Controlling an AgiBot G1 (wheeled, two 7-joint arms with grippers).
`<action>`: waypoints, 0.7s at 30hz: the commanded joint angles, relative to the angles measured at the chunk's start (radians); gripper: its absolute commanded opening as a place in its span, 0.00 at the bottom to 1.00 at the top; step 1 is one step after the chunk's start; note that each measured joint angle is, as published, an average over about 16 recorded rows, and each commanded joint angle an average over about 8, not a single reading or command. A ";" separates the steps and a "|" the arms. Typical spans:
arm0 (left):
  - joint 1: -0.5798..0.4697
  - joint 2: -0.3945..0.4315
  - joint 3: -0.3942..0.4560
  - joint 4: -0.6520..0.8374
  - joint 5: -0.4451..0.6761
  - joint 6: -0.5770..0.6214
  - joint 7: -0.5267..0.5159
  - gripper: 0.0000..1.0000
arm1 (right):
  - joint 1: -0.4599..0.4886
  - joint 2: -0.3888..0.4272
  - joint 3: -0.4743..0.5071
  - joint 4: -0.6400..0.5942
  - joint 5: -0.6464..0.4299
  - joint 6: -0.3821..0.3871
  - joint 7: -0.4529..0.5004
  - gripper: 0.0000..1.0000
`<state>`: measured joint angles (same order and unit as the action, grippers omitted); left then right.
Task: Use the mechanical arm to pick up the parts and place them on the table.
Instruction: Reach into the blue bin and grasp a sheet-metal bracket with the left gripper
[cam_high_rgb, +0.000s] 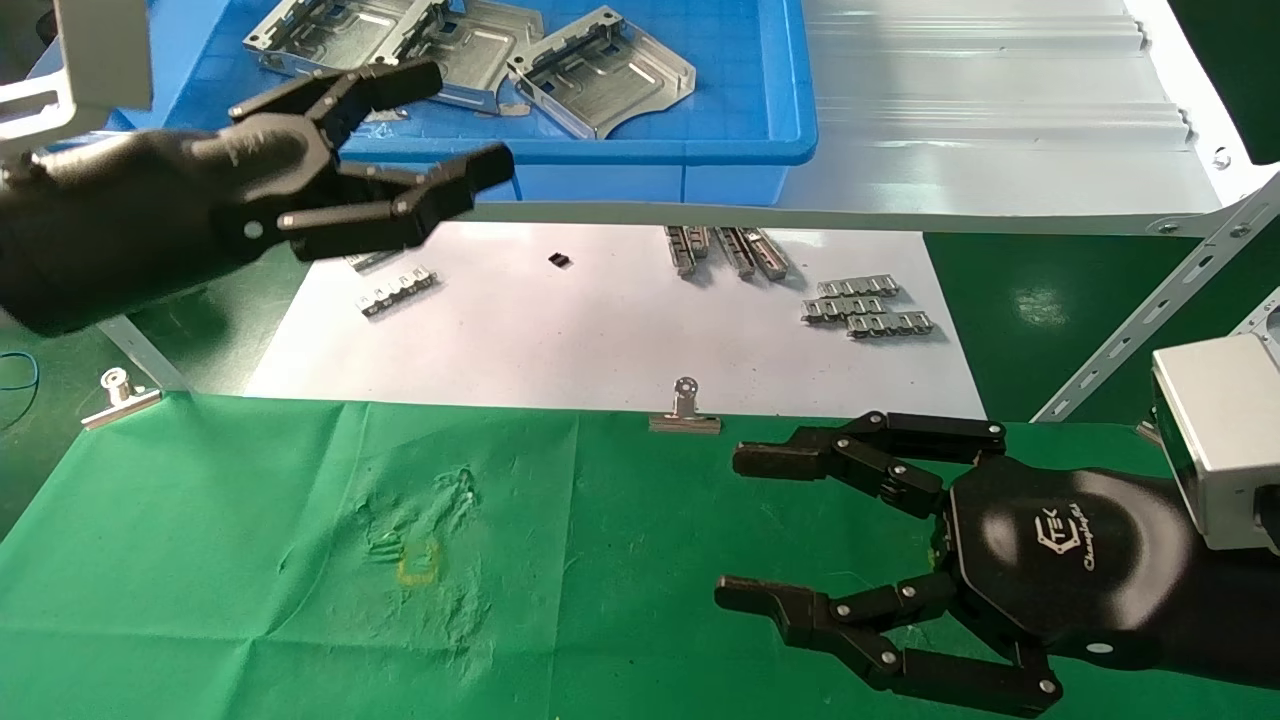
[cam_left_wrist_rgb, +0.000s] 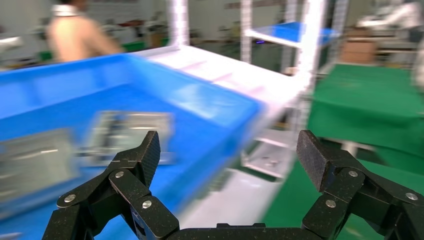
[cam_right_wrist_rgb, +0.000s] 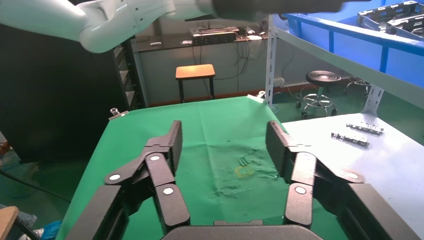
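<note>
Three silver stamped plates (cam_high_rgb: 600, 72) lie in the blue bin (cam_high_rgb: 740, 150) at the back; they show blurred in the left wrist view (cam_left_wrist_rgb: 125, 132). My left gripper (cam_high_rgb: 455, 125) is open and empty, raised in front of the bin's near wall, fingers pointing toward the plates. My right gripper (cam_high_rgb: 735, 525) is open and empty, high over the green cloth table (cam_high_rgb: 250, 560) at the right. The cloth's yellow mark (cam_high_rgb: 418, 565) lies ahead of it and shows between its fingers in the right wrist view (cam_right_wrist_rgb: 244, 171).
A white sheet (cam_high_rgb: 600, 330) between bin and cloth carries several narrow toothed strips (cam_high_rgb: 865, 305) and a small black piece (cam_high_rgb: 560, 260). Binder clips (cam_high_rgb: 685, 410) pin the cloth's far edge. A slanted metal rail (cam_high_rgb: 1150, 310) stands at the right.
</note>
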<state>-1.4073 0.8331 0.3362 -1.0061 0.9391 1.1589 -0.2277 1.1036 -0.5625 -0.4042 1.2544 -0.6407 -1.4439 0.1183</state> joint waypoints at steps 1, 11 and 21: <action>-0.048 0.023 0.009 0.043 0.031 -0.038 -0.006 1.00 | 0.000 0.000 0.000 0.000 0.000 0.000 0.000 0.00; -0.330 0.116 0.113 0.373 0.248 -0.159 -0.044 1.00 | 0.000 0.000 0.000 0.000 0.000 0.000 0.000 0.00; -0.536 0.197 0.176 0.698 0.374 -0.208 0.029 1.00 | 0.000 0.000 0.000 0.000 0.000 0.000 0.000 0.00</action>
<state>-1.9323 1.0278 0.5069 -0.3205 1.3034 0.9476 -0.2009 1.1036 -0.5625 -0.4043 1.2544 -0.6407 -1.4438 0.1182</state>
